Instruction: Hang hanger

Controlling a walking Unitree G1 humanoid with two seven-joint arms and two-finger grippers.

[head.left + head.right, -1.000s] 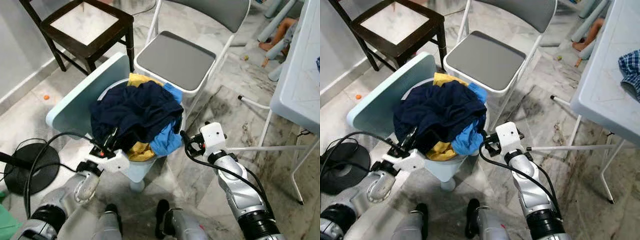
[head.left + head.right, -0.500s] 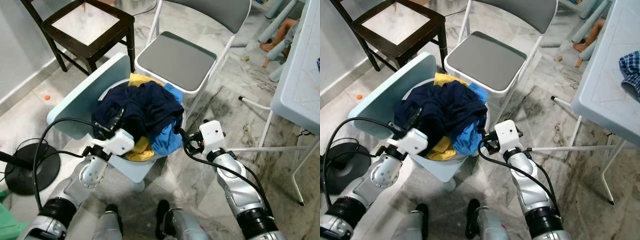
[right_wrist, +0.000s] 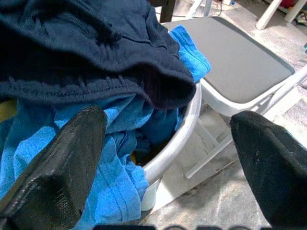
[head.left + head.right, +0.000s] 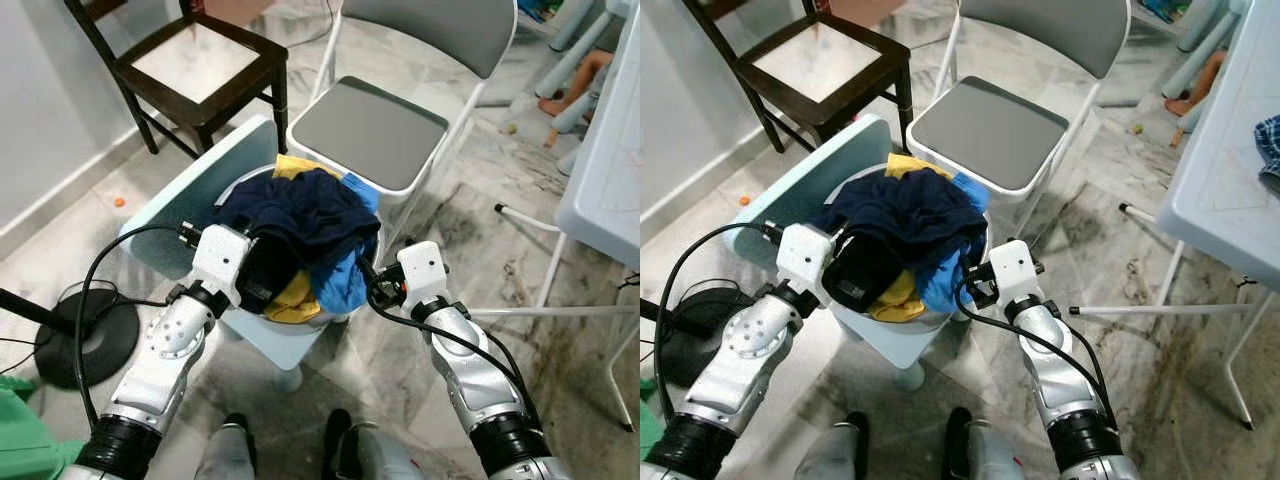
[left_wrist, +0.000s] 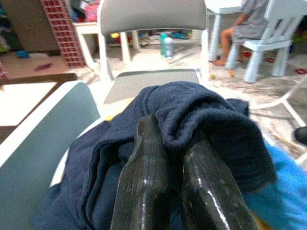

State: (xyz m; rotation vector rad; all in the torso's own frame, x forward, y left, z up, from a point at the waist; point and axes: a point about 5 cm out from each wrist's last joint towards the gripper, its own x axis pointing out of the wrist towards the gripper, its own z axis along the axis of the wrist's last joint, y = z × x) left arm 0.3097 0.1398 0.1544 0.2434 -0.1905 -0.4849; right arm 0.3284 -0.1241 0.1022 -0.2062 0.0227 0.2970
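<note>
Left pincer point(image 5: 177, 158) clamped on the navy garment point(image 4: 300, 210) atop the basket point(image 3: 184, 124), right pincer point(image 3: 158, 158) spread wide beside it, and I spot no hanger yet, so hanging's all ahead.

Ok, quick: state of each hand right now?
Left hand: closed on the navy garment.
Right hand: open, holding nothing, beside the basket rim.

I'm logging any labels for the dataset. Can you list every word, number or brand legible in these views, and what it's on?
None: nothing readable on the navy garment, the basket, the grey chair or either gripper.
</note>
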